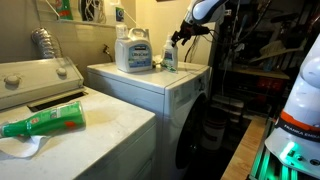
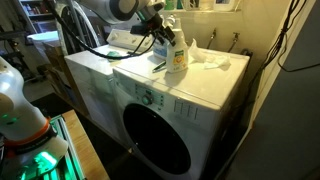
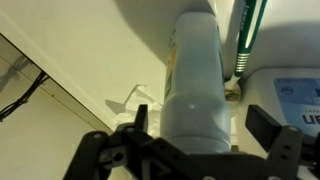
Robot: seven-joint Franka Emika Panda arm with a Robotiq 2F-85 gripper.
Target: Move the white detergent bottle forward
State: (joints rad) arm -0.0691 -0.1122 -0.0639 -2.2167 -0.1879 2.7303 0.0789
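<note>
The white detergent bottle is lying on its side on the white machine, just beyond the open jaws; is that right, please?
Not quite: in both exterior views the white detergent bottle stands upright on the white machine, just beyond the open jaws.

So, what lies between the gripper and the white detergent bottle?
Nothing. In the wrist view the white detergent bottle stands just beyond the fingers of the open gripper, with only a bare gap between.

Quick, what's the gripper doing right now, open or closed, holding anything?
Gripper: open, both jaws still short of the white detergent bottle, not clamped on it.
</note>
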